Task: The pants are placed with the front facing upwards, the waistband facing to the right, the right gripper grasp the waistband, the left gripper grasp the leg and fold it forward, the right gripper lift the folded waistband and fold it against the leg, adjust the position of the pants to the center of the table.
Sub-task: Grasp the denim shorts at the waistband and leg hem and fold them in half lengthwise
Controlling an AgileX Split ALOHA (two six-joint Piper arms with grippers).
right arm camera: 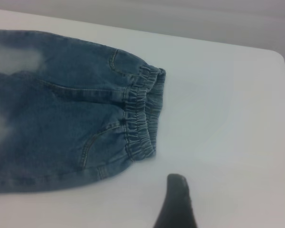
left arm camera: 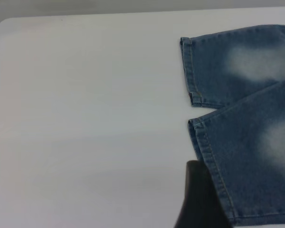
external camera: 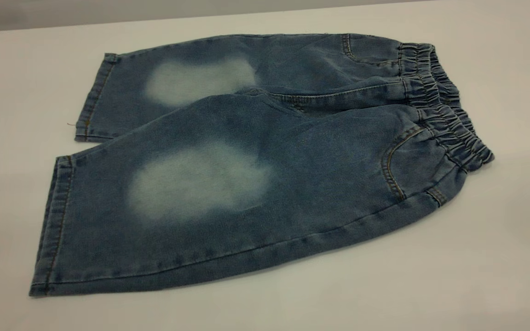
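The pants (external camera: 256, 161) lie flat on the table (external camera: 476, 266), front up, both legs spread apart toward the left. The waistband (external camera: 444, 105) is at the right, gathered and slightly rumpled. Neither gripper shows in the exterior view. In the left wrist view a black part of the left gripper (left arm camera: 199, 202) hangs beside the hem of the near leg (left arm camera: 206, 147), at the cloth's edge. In the right wrist view a black part of the right gripper (right arm camera: 176, 202) is over bare table, a short way off the near end of the waistband (right arm camera: 140, 114). Nothing is held.
White tabletop surrounds the pants on every side. The table's far edge (external camera: 154, 20) runs behind them, and a rounded table corner (right arm camera: 278, 54) shows beyond the waistband in the right wrist view.
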